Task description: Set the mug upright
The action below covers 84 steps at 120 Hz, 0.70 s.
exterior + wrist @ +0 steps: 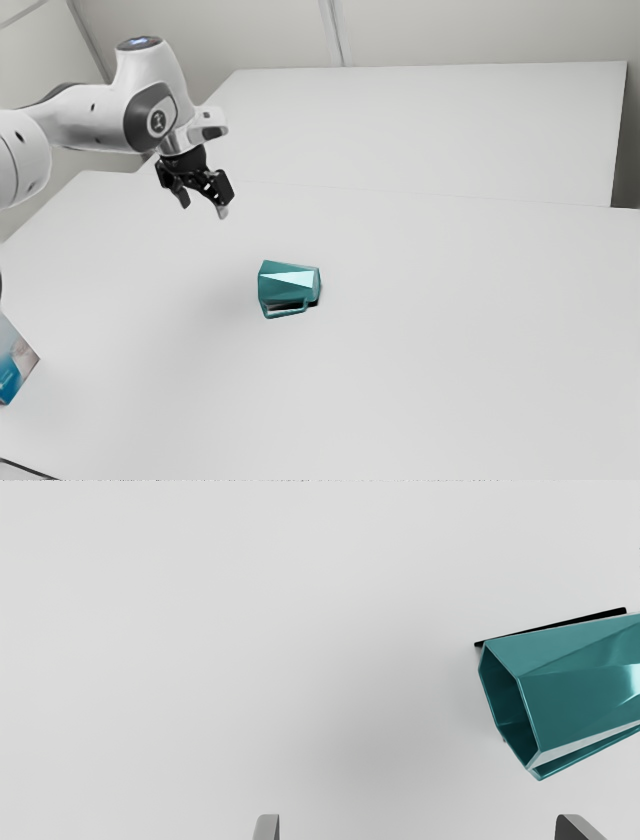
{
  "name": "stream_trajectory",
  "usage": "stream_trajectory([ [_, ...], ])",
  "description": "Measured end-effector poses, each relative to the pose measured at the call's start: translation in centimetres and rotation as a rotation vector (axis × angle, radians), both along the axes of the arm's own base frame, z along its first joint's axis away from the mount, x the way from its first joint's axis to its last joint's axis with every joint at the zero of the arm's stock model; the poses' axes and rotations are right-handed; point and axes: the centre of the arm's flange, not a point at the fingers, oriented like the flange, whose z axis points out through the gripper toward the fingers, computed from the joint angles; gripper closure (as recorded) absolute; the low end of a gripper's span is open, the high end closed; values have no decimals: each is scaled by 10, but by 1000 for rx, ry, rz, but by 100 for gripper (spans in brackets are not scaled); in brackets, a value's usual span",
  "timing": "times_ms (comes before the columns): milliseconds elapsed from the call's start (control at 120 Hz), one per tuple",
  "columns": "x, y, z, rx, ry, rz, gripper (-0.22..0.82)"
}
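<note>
A teal, faceted mug (290,284) lies on its side on the white table, its handle toward the exterior view's near side. In the wrist view the mug (580,690) shows its hollow mouth, and its far end runs out of the picture. Above the table and apart from the mug, toward the exterior view's upper left, hangs my gripper (203,205). Seen from the wrist, the gripper (417,827) has its two fingertips wide apart, with bare table between them.
A box with a blue and white print (14,365) stands at the exterior view's left edge. The white table (450,350) stretches around the mug, and a second white surface (430,130) lies behind it. A dark line crosses the lower left corner.
</note>
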Motion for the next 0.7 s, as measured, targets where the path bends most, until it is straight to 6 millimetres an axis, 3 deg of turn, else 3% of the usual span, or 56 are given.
stream_trajectory([
  [92,0,-3,-2,-14,-10,-2,0],
  [150,-11,-3,-7,-46,-10,11,0],
  [408,-72,44,-36,-345,-11,274,0],
  [567,-78,62,-61,-495,-8,402,0],
  [700,-75,64,-97,-591,25,468,0],
])
